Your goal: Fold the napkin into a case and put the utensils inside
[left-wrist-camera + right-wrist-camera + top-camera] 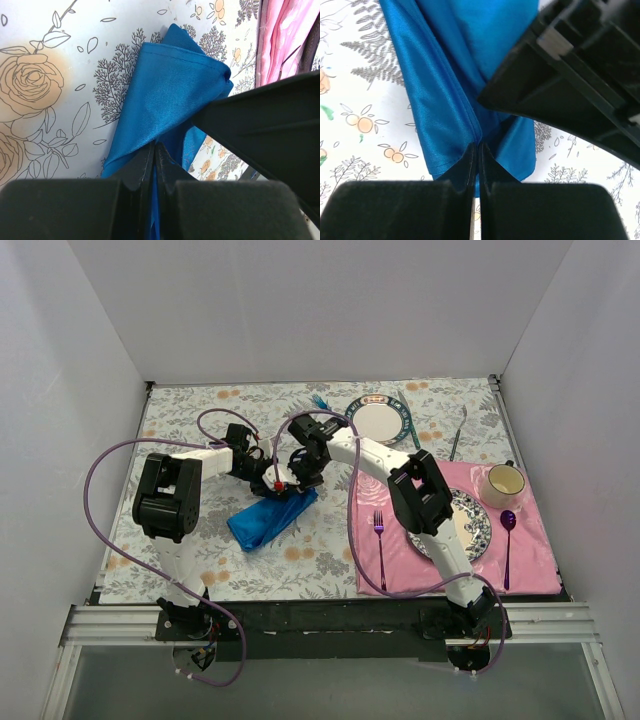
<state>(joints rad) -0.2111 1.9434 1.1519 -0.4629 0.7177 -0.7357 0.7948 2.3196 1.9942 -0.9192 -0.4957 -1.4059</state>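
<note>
The blue napkin point(268, 520) lies bunched in loose folds mid-table, its upper end lifted between both grippers. My left gripper point(270, 483) point(154, 146) is shut on a fold of the napkin point(165, 85). My right gripper point(295, 480) point(477, 146) is shut on the napkin's hemmed edge point(445, 75), right beside the left one. Each wrist view shows the other gripper's black body close by. A light-blue fork point(320, 401) lies at the back, left of the small plate. A slim dark-handled fork point(457, 435) lies at the back right.
A small plate point(377, 421) with a teal knife point(409, 425) beside it stands at the back. The pink placemat point(380, 570) at the right holds a magenta fork point(379, 535), a patterned plate point(478, 530), a cup point(505, 483) and a purple spoon point(507, 545).
</note>
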